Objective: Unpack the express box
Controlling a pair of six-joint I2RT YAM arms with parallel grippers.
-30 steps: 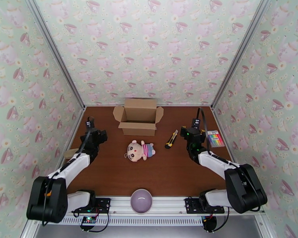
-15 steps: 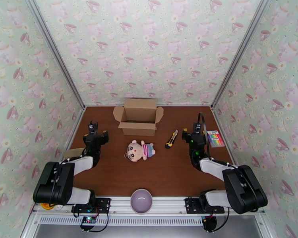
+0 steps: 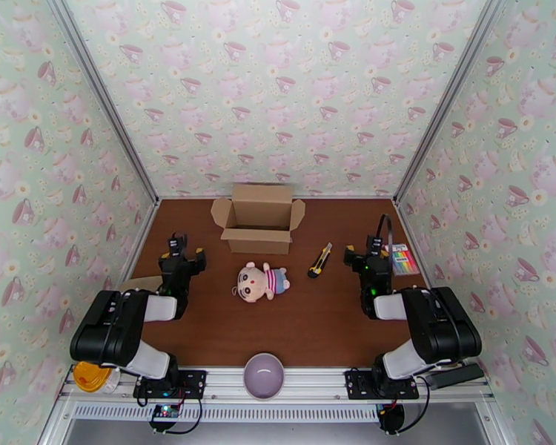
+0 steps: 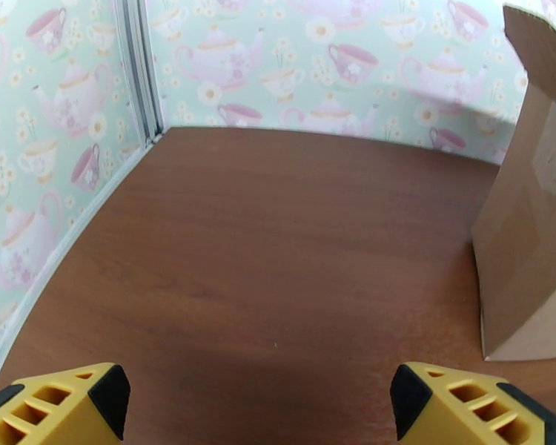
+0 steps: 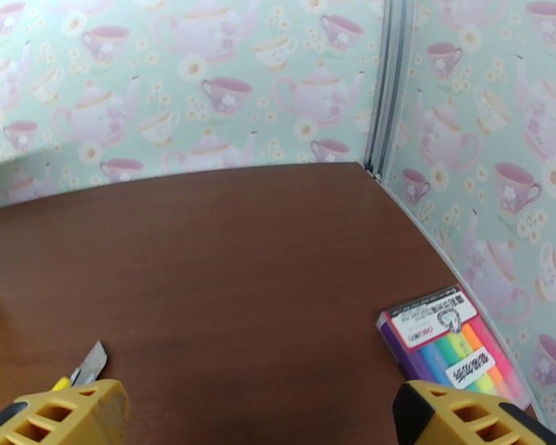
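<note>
the express box [image 3: 258,216] is standing open-flapped at the back of the desk [image 3: 308,320], a doll [image 3: 262,281] lying just before it. the left hand [image 3: 183,248] and right hand [image 3: 368,250] are hovering at either side, both spread wide and gripping nothing, a utility knife [image 3: 320,259] lying near the right one.

Nothing legible in any view.
The pack of coloured highlighters [image 5: 456,350] bears two white labels [image 5: 432,320] with dark print and what looks like a barcode strip, but the characters are too small and blurred to read.
</note>
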